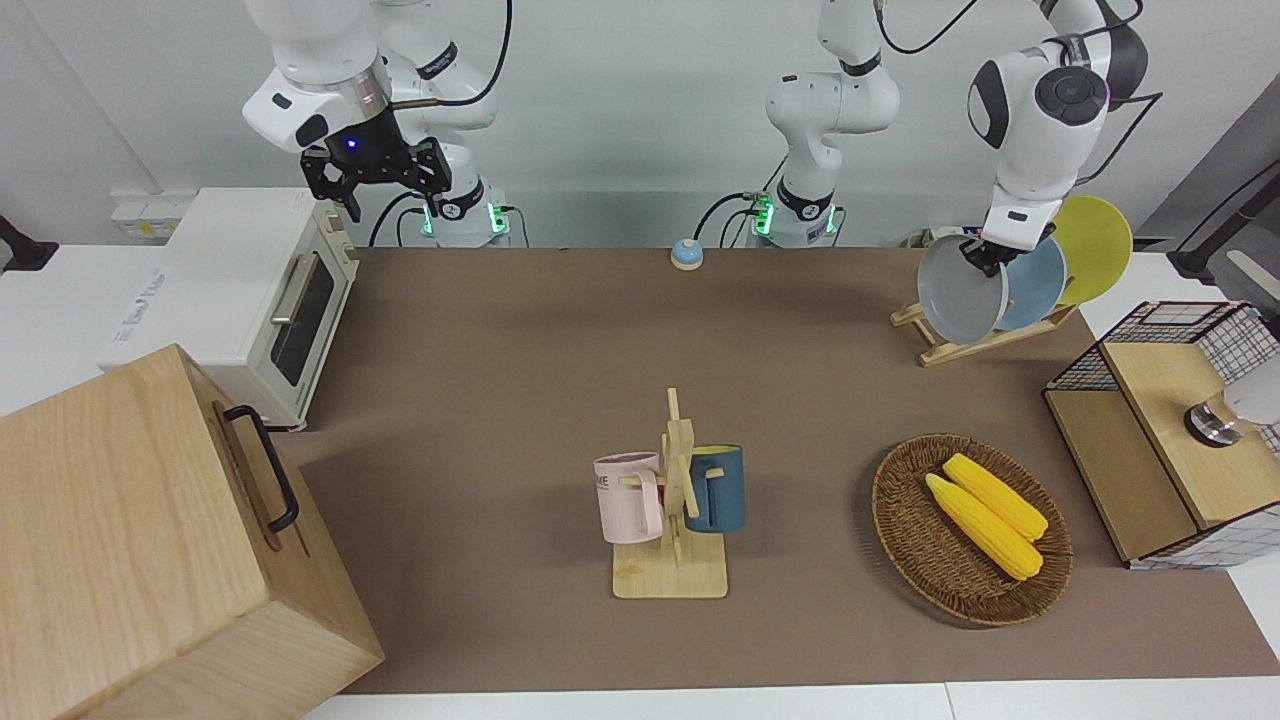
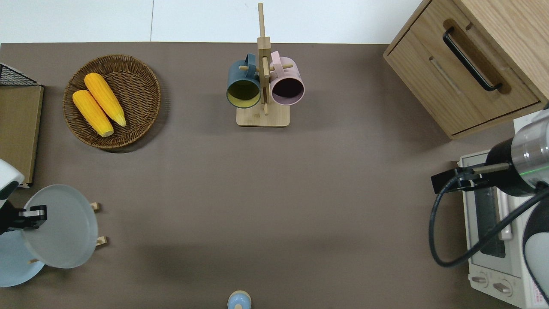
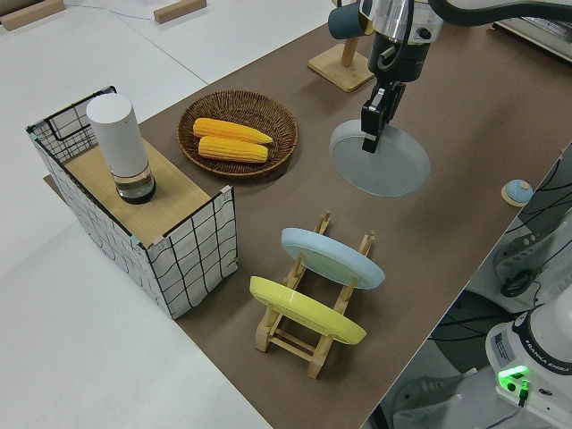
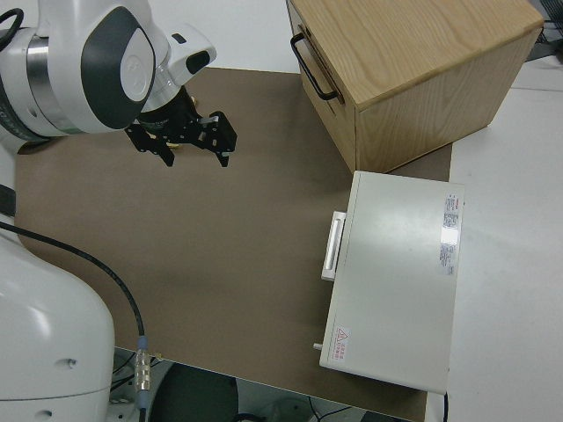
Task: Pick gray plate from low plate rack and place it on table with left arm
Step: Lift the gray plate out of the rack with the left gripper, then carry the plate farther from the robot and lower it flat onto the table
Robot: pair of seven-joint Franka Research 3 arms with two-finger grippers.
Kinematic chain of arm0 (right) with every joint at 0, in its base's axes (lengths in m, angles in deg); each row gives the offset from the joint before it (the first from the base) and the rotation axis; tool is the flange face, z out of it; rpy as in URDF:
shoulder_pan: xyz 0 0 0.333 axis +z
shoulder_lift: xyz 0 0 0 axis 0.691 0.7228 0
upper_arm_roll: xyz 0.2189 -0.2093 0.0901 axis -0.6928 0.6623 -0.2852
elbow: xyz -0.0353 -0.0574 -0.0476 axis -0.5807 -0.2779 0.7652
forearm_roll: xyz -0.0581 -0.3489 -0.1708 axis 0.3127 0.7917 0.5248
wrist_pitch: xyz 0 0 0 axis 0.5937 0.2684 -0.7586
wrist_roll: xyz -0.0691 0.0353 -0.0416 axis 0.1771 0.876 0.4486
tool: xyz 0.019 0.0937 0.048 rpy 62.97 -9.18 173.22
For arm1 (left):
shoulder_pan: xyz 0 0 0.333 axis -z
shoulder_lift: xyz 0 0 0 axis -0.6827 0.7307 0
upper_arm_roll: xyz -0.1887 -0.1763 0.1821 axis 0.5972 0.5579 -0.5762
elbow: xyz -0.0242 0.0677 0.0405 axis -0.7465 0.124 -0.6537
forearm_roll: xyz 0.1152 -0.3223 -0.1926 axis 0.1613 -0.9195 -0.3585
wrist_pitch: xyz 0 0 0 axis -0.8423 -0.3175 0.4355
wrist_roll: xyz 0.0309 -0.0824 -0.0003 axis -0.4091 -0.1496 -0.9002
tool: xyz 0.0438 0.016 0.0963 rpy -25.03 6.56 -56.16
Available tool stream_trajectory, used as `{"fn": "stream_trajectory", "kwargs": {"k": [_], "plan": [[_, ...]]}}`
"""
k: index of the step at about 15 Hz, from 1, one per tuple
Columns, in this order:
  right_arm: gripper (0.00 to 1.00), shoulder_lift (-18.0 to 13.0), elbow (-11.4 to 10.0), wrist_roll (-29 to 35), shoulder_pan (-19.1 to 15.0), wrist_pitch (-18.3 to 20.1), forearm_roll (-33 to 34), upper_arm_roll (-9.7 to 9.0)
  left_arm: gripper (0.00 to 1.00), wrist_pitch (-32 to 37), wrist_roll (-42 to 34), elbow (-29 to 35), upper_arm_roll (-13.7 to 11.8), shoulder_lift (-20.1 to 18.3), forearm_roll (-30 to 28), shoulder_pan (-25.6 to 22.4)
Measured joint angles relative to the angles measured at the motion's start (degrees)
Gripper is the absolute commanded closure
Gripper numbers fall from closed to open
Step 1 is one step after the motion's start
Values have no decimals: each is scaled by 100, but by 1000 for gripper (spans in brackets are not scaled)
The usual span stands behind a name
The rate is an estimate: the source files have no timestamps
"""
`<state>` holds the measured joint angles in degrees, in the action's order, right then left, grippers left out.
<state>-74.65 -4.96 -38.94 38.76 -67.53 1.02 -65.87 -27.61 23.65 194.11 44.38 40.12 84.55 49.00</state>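
My left gripper (image 2: 35, 212) is shut on the rim of the gray plate (image 2: 60, 227) and holds it tilted in the air over the low plate rack (image 2: 101, 241), clear of the slats. The gripper (image 1: 985, 257), plate (image 1: 960, 295) and rack (image 1: 985, 340) also show in the front view. In the left side view the plate (image 3: 384, 165) hangs from the gripper (image 3: 371, 134) over the brown table (image 2: 274, 193), away from the rack (image 3: 313, 340). My right arm is parked, its gripper (image 4: 185, 145) open.
A sky-blue plate (image 3: 331, 257) and a yellow plate (image 3: 304, 313) lean in the rack. A wicker basket (image 2: 137, 81) with two corn cobs, a mug stand (image 2: 262, 86), a wooden cabinet (image 2: 467, 64), a toaster oven (image 2: 493, 240) and a wire box (image 1: 1160, 440) stand around.
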Motion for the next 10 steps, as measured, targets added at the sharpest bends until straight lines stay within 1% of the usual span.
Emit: {"fn": "stream_trajectory", "kwargs": {"k": [3, 5, 6, 8, 10], "plan": [[11, 0, 0, 0, 0, 0, 0, 0, 1000, -3, 9, 25, 70, 30, -984, 11], [11, 0, 0, 0, 0, 0, 0, 0, 1000, -107, 10, 161, 78, 61, -1486, 20], [13, 0, 0, 0, 0, 0, 0, 0, 1000, -270, 10, 309, 83, 70, -1697, 26], [13, 0, 0, 0, 0, 0, 0, 0, 1000, -745, 10, 737, 148, 78, -1947, 32], [11, 0, 0, 0, 0, 0, 0, 0, 1000, -1279, 13, 1195, 256, 72, -2055, 34]]}}
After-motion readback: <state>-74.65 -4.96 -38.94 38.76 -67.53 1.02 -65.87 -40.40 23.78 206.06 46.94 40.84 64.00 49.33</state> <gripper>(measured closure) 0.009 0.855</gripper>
